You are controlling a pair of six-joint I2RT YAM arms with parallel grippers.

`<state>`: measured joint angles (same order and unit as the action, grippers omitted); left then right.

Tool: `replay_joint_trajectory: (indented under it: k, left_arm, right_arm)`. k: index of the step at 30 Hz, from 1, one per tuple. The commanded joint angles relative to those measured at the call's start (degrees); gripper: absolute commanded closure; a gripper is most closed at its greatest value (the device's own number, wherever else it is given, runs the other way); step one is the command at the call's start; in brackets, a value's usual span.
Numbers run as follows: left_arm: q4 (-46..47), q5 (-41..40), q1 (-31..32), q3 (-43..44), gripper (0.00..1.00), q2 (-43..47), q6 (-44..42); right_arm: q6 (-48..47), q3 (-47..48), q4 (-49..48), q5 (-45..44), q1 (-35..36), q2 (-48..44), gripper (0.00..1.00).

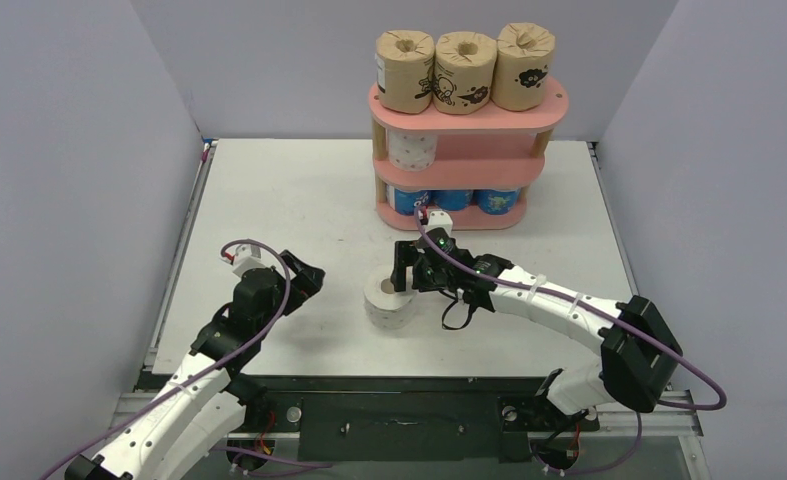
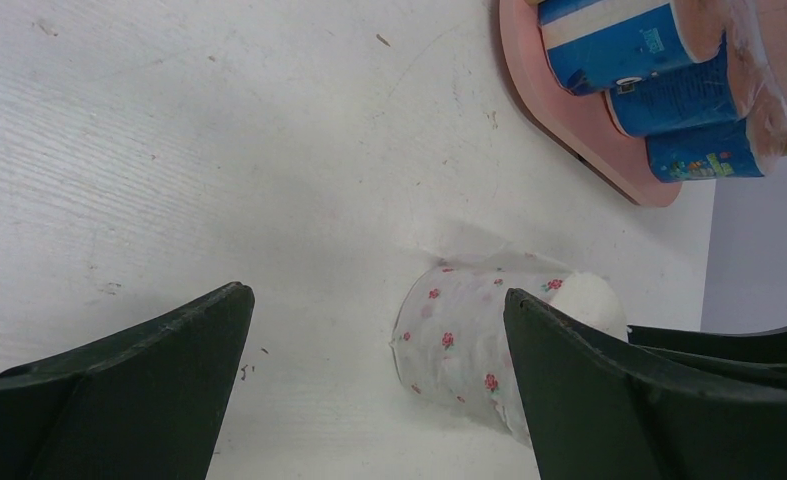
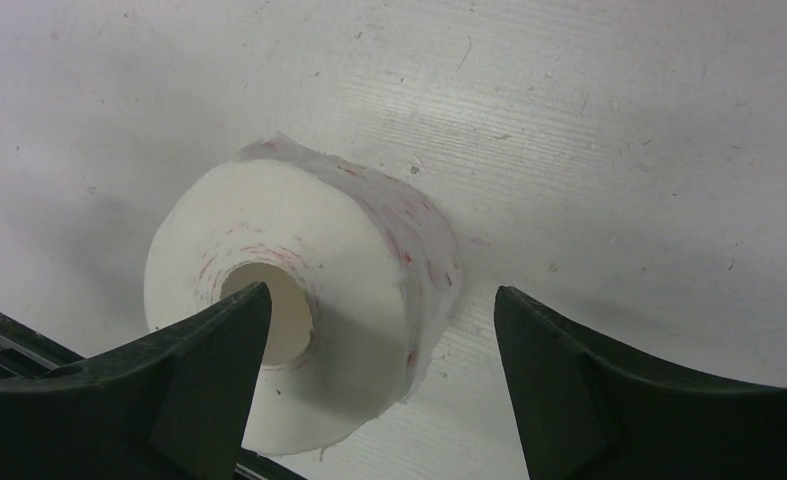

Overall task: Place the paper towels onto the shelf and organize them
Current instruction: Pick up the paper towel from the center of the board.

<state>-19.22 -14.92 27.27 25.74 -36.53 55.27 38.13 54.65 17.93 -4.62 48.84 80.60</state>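
White desk (image 1: 289,200) holds one dotted roll (image 1: 388,303), standing on end just under the nearer right gripper (image 1: 405,272), jaws parted.

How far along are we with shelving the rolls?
Done on the shelf: three brown rolls on top, three blue rolls at the bottom, one white roll in the middle. In hand: right gripper, jaws open, over the loose roll. Left: gripping and shelving it.
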Motion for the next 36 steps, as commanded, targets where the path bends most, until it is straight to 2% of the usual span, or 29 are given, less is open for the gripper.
replay_joint_trajectory:
  k: [1,16,30,36]
  left_arm:
    - [2.67,0.9,-0.37,-0.07,0.04,0.2,-0.68]
    - [4.4,1.98,-0.37,-0.93,0.04,-1.38,-0.95]
    - [4.83,2.69,-0.37,-1.72,0.04,-1.67,-0.69]
    - [4.76,2.7,-0.37,-1.98,0.04,-1.6,-0.69]
  right_arm:
    - [-0.43,2.79,-0.9,0.58,0.37,0.82,0.23]
    - [-1.39,1.08,-0.58,2.41,0.46,1.25,0.26]
    - [-2.25,2.43,1.32,2.12,0.98,4.48,0.37]
    - [-2.11,2.62,1.37,2.07,1.02,4.84,0.49]
